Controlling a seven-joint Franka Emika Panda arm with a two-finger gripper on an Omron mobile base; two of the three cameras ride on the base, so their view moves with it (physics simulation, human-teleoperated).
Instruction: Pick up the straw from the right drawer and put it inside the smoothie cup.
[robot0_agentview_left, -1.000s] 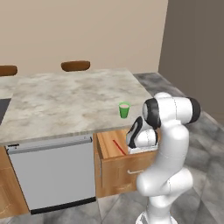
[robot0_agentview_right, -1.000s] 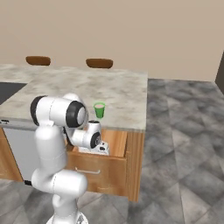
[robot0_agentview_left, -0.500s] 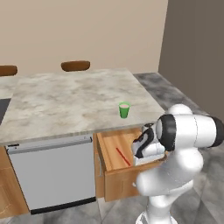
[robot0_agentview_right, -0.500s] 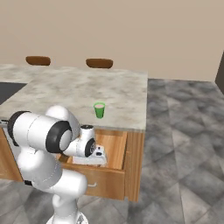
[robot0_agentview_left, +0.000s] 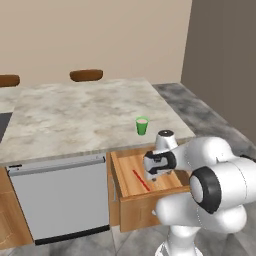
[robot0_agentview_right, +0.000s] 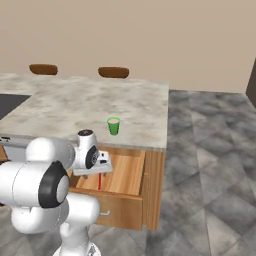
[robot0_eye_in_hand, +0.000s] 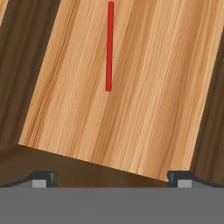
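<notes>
Left base view: you see the arm folded low, its gripper (robot0_agentview_left: 159, 176) hanging over the open right drawer (robot0_agentview_left: 150, 197). The straw (robot0_agentview_left: 140, 180) lies flat on the drawer floor, just left of the gripper. The smoothie cup (robot0_agentview_left: 142, 125) stands on the desk (robot0_agentview_left: 75, 117) near its front edge.

Right base view: the gripper (robot0_agentview_right: 96, 169) sits above the straw (robot0_agentview_right: 99, 181); bare drawer floor lies to its right.

Hand view: fingertips (robot0_eye_in_hand: 43, 177) spread wide, holding nothing. The straw (robot0_eye_in_hand: 109, 46) lies ahead, apart from both drawer walls. No writing is legible.

The white arm is folded low with its pincer (robot0_eye_in_hand: 111, 177) pointing downward, fingertips (robot0_eye_in_hand: 43, 177) spread wide apart, holding nothing.
</notes>
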